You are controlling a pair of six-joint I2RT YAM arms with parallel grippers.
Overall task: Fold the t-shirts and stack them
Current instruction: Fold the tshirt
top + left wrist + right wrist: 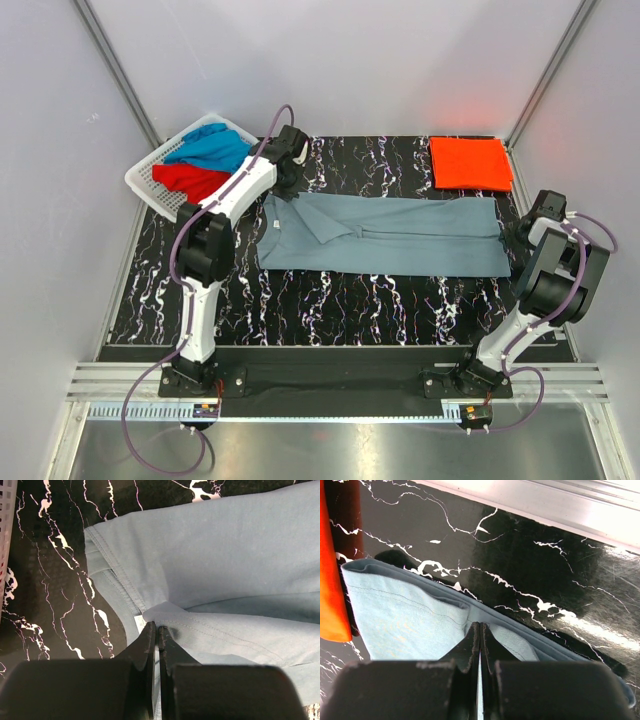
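The dull grey-blue t-shirt (385, 235) lies stretched out lengthwise across the middle of the black marbled mat, with its long sides folded in. My left gripper (281, 188) is at the shirt's left, collar end. In the left wrist view it (156, 628) is shut on a fold of this cloth (220, 555) beside the label. My right gripper (516, 236) is at the shirt's right end. There it (480, 625) is shut on the hem of the grey-blue t-shirt (405, 620). The orange-red t-shirt (470, 163) lies folded at the back right.
A white slotted basket (150, 172) stands at the back left, holding a bright blue t-shirt (212, 150) and a red t-shirt (192, 181). Its wall (6, 525) shows in the left wrist view. The orange-red t-shirt's edge (330, 580) lies close to my right gripper. Enclosure walls surround the mat (330, 305).
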